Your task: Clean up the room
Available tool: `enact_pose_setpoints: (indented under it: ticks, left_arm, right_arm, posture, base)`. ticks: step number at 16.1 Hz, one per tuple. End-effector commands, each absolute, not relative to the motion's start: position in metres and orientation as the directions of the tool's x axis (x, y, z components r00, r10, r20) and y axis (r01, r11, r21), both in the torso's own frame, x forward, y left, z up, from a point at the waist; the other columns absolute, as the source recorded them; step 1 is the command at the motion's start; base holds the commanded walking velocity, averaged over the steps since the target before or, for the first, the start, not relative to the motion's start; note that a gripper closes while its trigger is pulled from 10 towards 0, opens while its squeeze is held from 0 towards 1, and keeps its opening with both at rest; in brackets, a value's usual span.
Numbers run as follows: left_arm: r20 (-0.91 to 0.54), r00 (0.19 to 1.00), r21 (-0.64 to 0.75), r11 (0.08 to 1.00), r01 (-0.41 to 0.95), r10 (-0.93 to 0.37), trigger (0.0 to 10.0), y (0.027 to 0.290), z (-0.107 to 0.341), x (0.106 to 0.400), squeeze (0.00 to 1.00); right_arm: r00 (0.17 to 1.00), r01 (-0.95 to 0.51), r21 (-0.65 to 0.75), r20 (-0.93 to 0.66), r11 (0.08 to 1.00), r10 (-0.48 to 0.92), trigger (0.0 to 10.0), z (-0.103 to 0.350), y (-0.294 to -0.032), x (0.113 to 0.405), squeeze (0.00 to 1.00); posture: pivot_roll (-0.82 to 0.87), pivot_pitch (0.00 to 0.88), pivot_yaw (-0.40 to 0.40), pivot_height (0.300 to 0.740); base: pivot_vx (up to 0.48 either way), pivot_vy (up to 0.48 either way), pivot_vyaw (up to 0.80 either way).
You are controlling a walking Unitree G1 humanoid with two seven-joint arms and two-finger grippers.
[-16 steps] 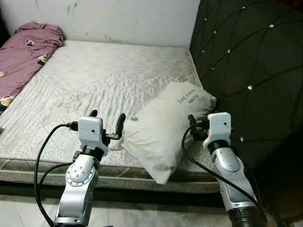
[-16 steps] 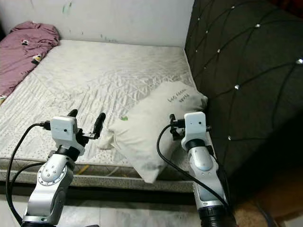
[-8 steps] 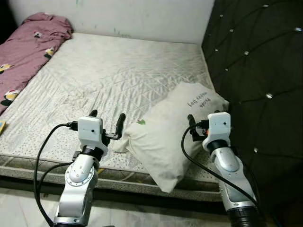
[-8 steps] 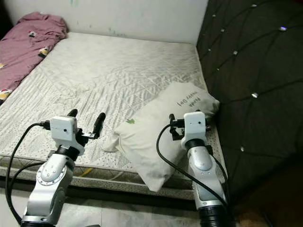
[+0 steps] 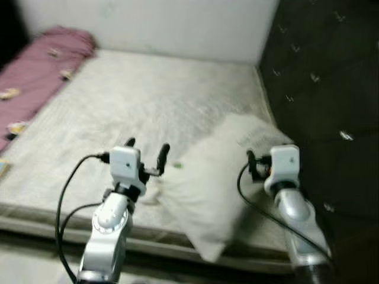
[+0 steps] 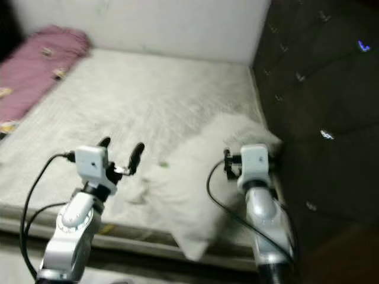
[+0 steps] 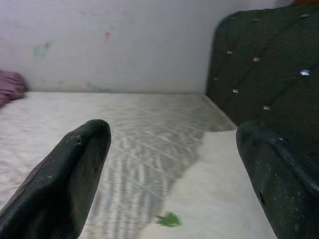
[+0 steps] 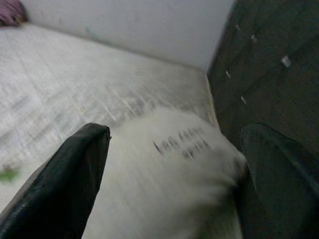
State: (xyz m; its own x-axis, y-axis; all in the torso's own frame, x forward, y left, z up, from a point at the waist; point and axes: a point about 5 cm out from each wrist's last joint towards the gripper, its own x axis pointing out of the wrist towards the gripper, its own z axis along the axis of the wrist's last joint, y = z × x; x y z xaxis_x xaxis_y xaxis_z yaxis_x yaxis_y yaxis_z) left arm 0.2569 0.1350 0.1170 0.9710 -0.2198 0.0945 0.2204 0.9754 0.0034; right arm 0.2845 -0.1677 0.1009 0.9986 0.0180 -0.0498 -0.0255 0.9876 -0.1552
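A white pillow [image 5: 222, 189] lies at the near right corner of the bed [image 5: 136, 100], against the dark tufted headboard [image 5: 323, 77], in blurred head views. The left gripper [image 5: 146, 152] hovers at the pillow's left edge, fingers apart and empty; the right gripper [image 8: 169, 164], fingers also spread, hangs over its printed end. A purple blanket [image 5: 35, 71] lies far left.

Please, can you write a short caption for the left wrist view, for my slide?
Open left gripper facing a white pillow on the mattress, beside a dark tufted headboard.
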Motion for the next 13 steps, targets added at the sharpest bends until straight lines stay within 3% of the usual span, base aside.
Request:
enact_pose_setpoints:
  ticks: [1,4,13]
  left_arm:
    - [0.093,0.976,0.002,0.98,0.197,-0.196,10.0,0.142,0.117,0.257,0.0]
    - [0.089,0.978,0.0,0.982,0.189,-0.188,10.0,0.142,0.117,0.256,0.0]
    - [0.064,0.998,0.083,0.996,-0.012,0.007,10.0,0.169,0.112,0.246,0.0]
  right_arm:
    - [0.998,-0.063,-0.143,-0.03,0.988,0.059,10.0,0.106,-0.156,0.286,0.0]
    - [0.998,-0.063,-0.142,-0.032,0.988,0.059,10.0,0.106,-0.156,0.286,0.0]
    - [0.999,-0.05,-0.076,-0.009,0.996,0.049,10.0,0.111,-0.159,0.283,0.0]
  posture:
    - [-0.02,0.0,-0.029,0.74]
    - [-0.02,0.0,-0.029,0.74]
    - [-0.01,0.0,-0.029,0.74]
  base:
    - [0.48,0.0,0.0]
    - [0.329,0.0,0.0]
    - [0.0,0.0,0.0]
